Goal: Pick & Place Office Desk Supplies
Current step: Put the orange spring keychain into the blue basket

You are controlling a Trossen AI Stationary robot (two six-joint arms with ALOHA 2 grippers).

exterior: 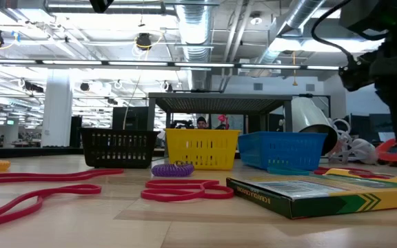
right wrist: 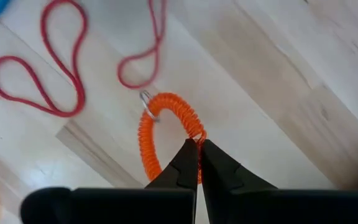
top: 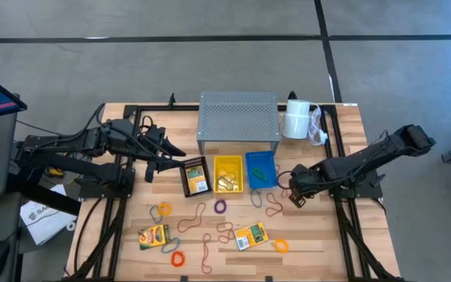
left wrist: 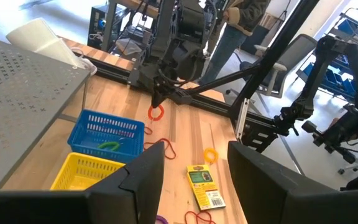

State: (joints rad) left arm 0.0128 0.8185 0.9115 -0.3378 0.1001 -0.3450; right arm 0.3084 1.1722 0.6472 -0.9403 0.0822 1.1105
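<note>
My right gripper (top: 295, 197) points straight down over the table's right half, shut on an orange coiled loop (right wrist: 166, 127) that carries a small metal ring. The loop also shows under the gripper in the left wrist view (left wrist: 156, 112). Red rubber bands (right wrist: 42, 81) lie flat on the wood beneath it. Two yellow-and-green crayon boxes (top: 153, 235) (top: 250, 235) lie flat near the front edge among scattered loops. My left gripper (left wrist: 194, 186) waits open above the table's left side, with nothing between its fingers. My right gripper pinches one side of the coiled loop between its two fingertips (right wrist: 185, 163). The fingers come from above, pointing down. The loop hangs below them, and it looks lifted clear of the wood.
Black (top: 195, 174), yellow (top: 228, 159) and blue (top: 260, 154) baskets stand in a row mid-table in front of a grey perforated riser (top: 238, 117). A white roll (top: 296, 119) lies at the back right. People stand beyond the far edge.
</note>
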